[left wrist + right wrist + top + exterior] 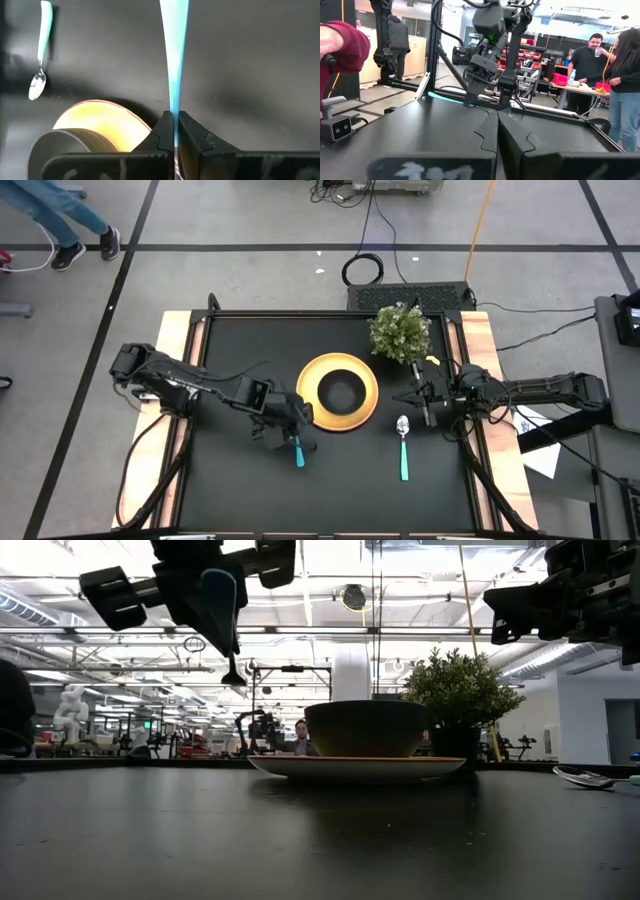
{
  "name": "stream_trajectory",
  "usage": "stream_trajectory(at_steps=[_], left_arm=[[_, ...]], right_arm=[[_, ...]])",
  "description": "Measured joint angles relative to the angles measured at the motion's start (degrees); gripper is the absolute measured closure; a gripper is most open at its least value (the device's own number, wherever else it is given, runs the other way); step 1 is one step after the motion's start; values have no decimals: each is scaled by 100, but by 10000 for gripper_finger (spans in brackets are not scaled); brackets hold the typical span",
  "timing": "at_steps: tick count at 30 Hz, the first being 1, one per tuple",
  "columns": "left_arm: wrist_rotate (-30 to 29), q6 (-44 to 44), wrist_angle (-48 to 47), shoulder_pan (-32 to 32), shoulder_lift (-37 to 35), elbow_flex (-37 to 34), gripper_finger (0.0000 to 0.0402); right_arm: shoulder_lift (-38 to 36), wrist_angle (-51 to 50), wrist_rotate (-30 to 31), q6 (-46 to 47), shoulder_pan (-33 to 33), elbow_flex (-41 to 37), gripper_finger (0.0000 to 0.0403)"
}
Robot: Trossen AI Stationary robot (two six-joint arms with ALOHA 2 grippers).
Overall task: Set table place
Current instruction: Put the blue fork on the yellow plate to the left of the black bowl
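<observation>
A round yellow plate (pixel 366 412) lies in the middle of the black table (pixel 240 500), with a black bowl (pixel 340 390) standing on it. A teal-handled spoon (pixel 403 448) lies flat on the table right of the plate. My left gripper (pixel 288 428) is just left of the plate, above the table, shut on a teal-handled fork (pixel 298 452). The fork's metal end hangs below the gripper's fingers. My right gripper (pixel 422 402) is shut and empty, above the table right of the plate, near the spoon's bowl end. My left gripper pinches the fork at the narrow part of its teal handle (pixel 175 107) between its two fingers. The handle runs on from the fingertips, widening toward the table's near edge (pixel 300 462). The fork is lifted clear of the table (pixel 222 610).
A bushy potted plant (pixel 400 330) stands at the far edge behind the plate. Bare table shows left of the plate and along the near edge. People stand in the room beyond the table (pixel 590 55).
</observation>
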Motion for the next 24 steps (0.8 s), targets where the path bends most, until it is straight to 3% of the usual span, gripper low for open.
stream_trajectory(at_steps=[13,24], left_arm=[[634,612,269,563,71,-13,396],[885,1044,534,1047,691,-35,394]], right_arm=[[0,-1,0,-11,0,1,403],[15,-28,1,-53,1,1,403]])
